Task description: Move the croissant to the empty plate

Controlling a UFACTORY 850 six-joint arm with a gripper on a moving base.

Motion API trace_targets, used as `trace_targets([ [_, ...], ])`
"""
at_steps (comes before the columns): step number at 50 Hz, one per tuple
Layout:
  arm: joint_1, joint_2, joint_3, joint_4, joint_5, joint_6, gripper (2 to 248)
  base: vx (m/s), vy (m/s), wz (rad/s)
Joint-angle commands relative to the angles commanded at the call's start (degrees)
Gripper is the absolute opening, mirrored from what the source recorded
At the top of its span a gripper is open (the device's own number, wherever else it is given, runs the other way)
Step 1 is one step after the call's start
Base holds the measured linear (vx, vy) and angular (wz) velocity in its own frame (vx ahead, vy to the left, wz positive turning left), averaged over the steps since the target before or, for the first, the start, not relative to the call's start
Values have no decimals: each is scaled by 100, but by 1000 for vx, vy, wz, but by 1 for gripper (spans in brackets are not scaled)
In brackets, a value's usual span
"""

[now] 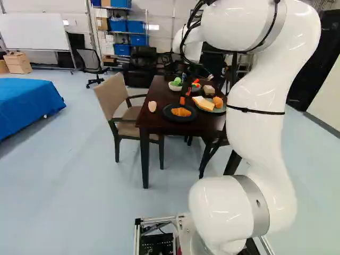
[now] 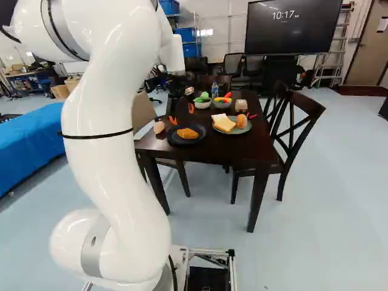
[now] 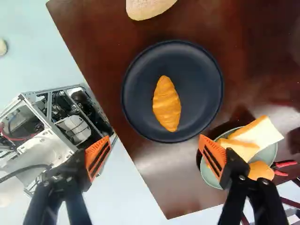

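Croissant (image 3: 167,104) on dark plate (image 3: 199,75), ahead of the spread gripper (image 2: 182,114)

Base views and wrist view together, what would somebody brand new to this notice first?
Probably the big white arm, rising from the foot of both base views and hiding part of the scene. Next, the bright orange croissant on a dark round plate near the table's edge, ahead of the open gripper in the wrist view. The vivid blue cover at the left of the left base view also catches the eye.
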Motion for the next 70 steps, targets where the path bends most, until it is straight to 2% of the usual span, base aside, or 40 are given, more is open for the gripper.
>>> trace_targets([
  [11, 0, 169, 7, 0, -89, 0, 247, 0, 0, 0],
  [36, 2, 202, 79, 0, 10, 57, 247, 0, 0, 0],
  [53, 7, 298, 288, 0, 299, 223, 247, 0, 0, 0],
  [70, 16, 455, 629, 0, 770, 493, 247, 0, 0, 0],
])
